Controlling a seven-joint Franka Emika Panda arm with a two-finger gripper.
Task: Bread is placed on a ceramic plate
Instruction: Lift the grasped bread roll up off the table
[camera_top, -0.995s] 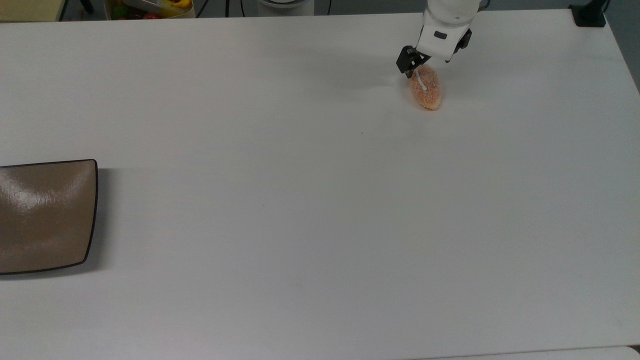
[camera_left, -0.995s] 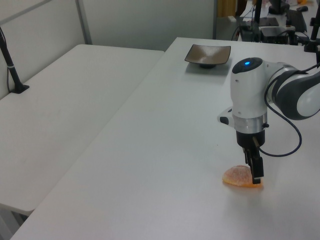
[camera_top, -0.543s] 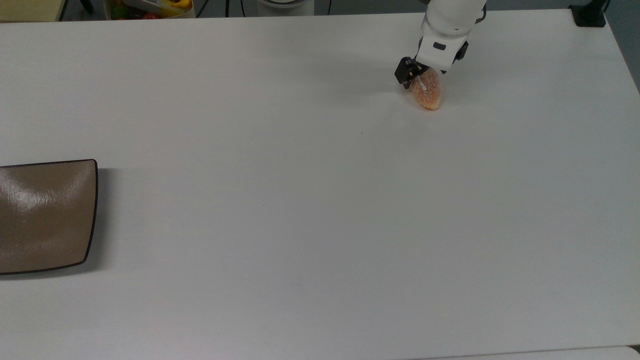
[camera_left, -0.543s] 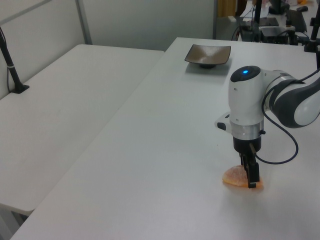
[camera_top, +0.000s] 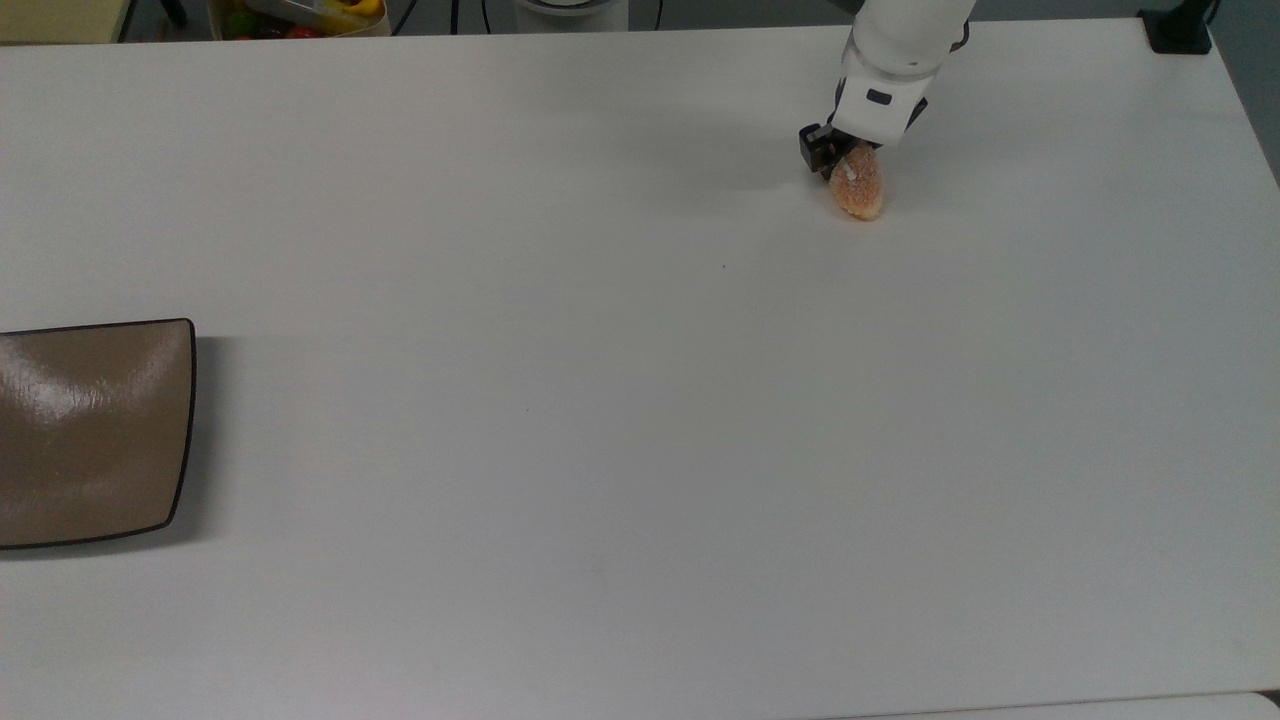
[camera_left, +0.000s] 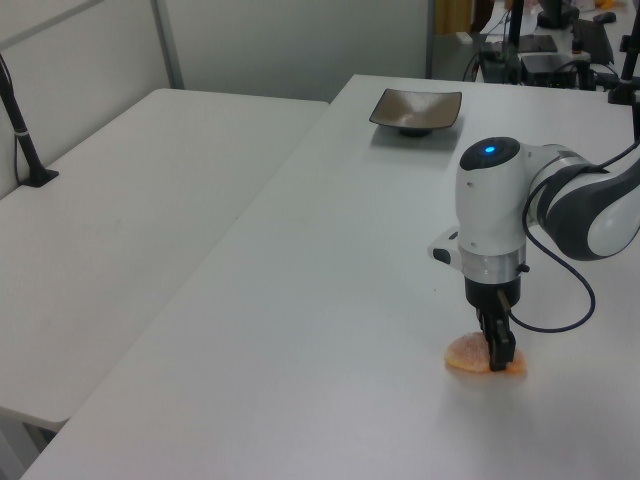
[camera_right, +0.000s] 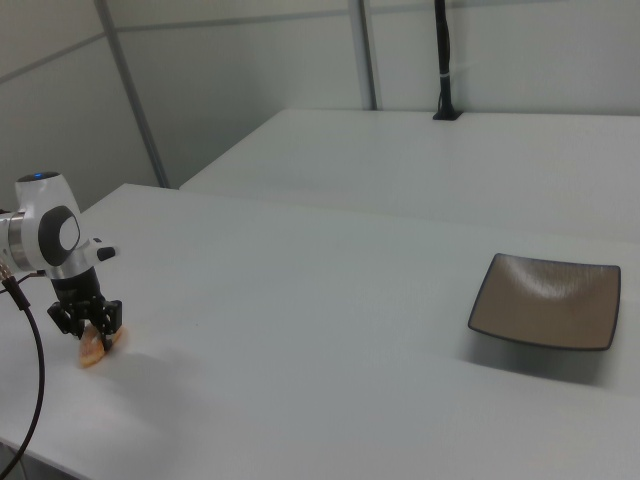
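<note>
1. Down at the tabletop, the gripper (camera_top: 845, 160) has its fingers straddling the bread (camera_top: 858, 188), one on each side of the roll's far end in the top view, and they look pressed in against it; I'd call it grasping the bread.
2. Around them the white table (camera_top: 600, 400) is wide and bare. The bread sits toward the top view's upper right, some way in from the table's far edge and well in from its right edge.
3. Far across that open surface, the ceramic plate (camera_top: 90, 432) lies at the top view's left edge, partly cut off by the frame. In the right view it (camera_right: 545, 300) sits at the right, with the arm at the far left.
4. Bread still rests on the table, its near end poking out past the fingers in the top view.
5. It is a small oval roll, orange-golden, with a speckled sugary crust and a short white mark on top. In the left view it (camera_left: 466, 353) looks low and flat under the gripper (camera_left: 499, 352).
</note>
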